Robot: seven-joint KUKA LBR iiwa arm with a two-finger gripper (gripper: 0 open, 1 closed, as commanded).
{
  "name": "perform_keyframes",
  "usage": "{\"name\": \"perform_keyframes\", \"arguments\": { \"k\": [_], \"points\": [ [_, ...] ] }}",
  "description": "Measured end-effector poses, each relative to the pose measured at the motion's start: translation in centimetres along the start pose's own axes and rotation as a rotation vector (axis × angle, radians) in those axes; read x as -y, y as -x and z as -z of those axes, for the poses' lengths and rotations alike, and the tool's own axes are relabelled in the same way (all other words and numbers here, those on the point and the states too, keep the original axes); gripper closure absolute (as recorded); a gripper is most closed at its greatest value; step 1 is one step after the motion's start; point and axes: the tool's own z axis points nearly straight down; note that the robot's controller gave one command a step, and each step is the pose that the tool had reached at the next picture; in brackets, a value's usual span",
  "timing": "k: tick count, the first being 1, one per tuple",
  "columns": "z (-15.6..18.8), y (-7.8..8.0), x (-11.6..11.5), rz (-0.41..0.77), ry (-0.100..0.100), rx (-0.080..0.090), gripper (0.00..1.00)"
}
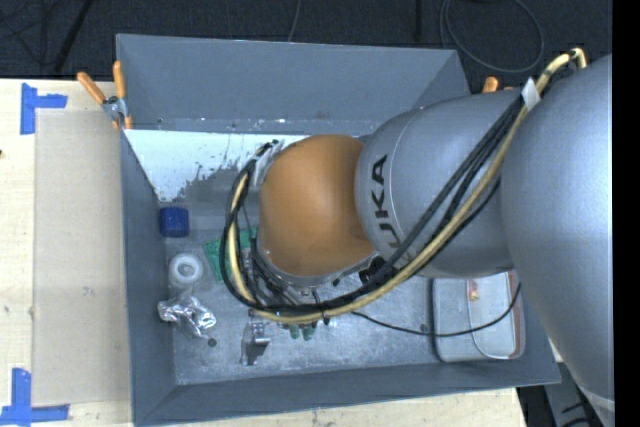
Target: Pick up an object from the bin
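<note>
The crumpled silvery wad (188, 315), front-left in the bin (300, 80), lies left of the hand (256, 343). It is probably light and crushable, best pinched across its middle. Behind it sit a white ring (185, 269) and a blue cap (173, 221). Hand released or clenched — I cannot tell.

One camera looks down into the grey bin (290, 80) from above, arm (440, 185) entering right
</note>
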Motion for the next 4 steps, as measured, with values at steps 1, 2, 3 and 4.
{"name": "perform_keyframes", "arguments": {
  "k": [1,2,3,4],
  "points": [
    [-7.7,2.4,-5.1,-0.314,0.005,0.011,0.00],
    [-4.9,1.7,-3.1,-0.516,0.005,0.010,0.00],
    [-5.0,1.9,-4.8,-0.652,0.004,0.008,0.00],
    [-7.6,2.5,-5.0,-0.896,0.009,0.010,0.00]
  ]
}}
